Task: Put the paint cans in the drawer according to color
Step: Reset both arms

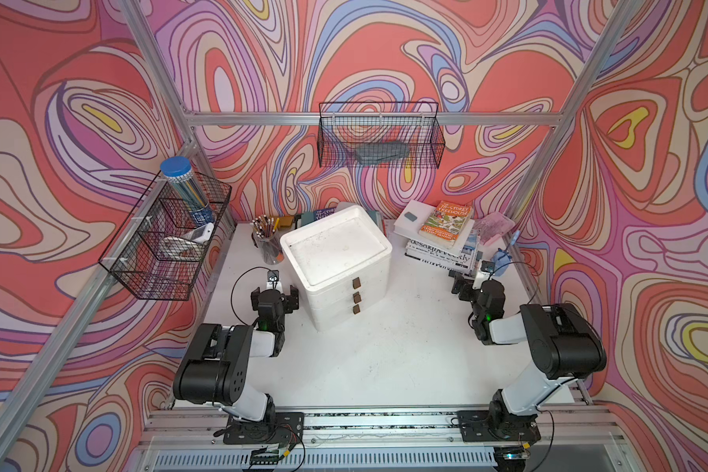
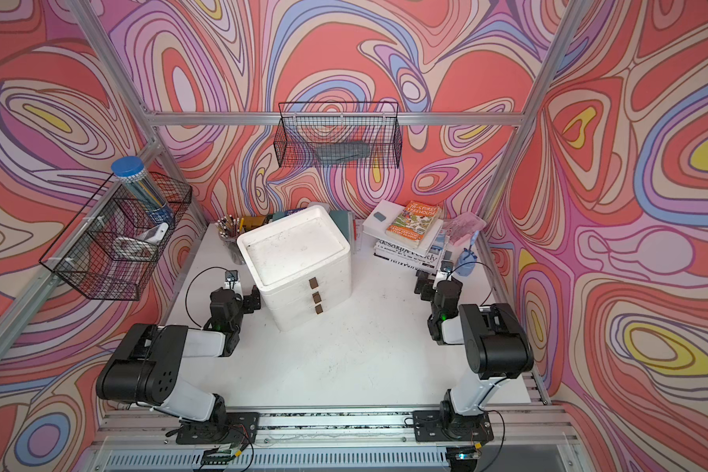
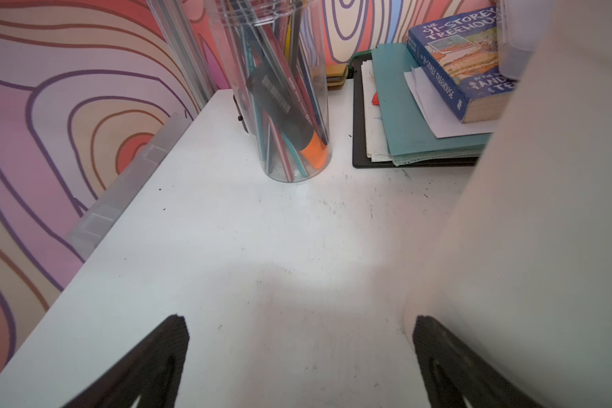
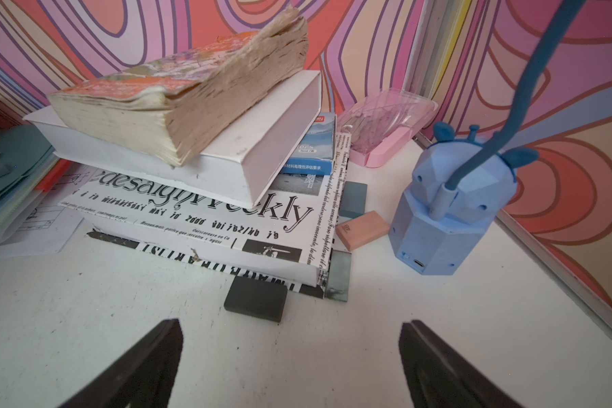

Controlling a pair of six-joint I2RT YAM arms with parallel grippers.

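Observation:
No paint cans show in any view. The white drawer unit (image 1: pixel 336 261) (image 2: pixel 295 261) stands at the middle back of the table, its three drawers shut, each with a small brown handle (image 1: pixel 356 282). My left gripper (image 1: pixel 274 291) (image 2: pixel 238 296) (image 3: pixel 299 328) hangs open just left of the unit, whose side wall (image 3: pixel 544 212) fills one edge of the left wrist view. Nothing lies between its fingers. My right gripper (image 1: pixel 469 282) (image 2: pixel 428 282) (image 4: pixel 292 332) is open and empty over bare table, in front of the book stack.
A clear pen jar (image 1: pixel 267 241) (image 3: pixel 280 88) stands left of the unit. Stacked books (image 1: pixel 442 241) (image 4: pixel 191 176), a blue animal-shaped lamp (image 4: pixel 446 212) and loose erasers (image 4: pixel 257 300) sit back right. Wire baskets (image 1: pixel 168 237) (image 1: pixel 379 135) hang on the walls, one holding a blue-lidded tube (image 1: pixel 180 184).

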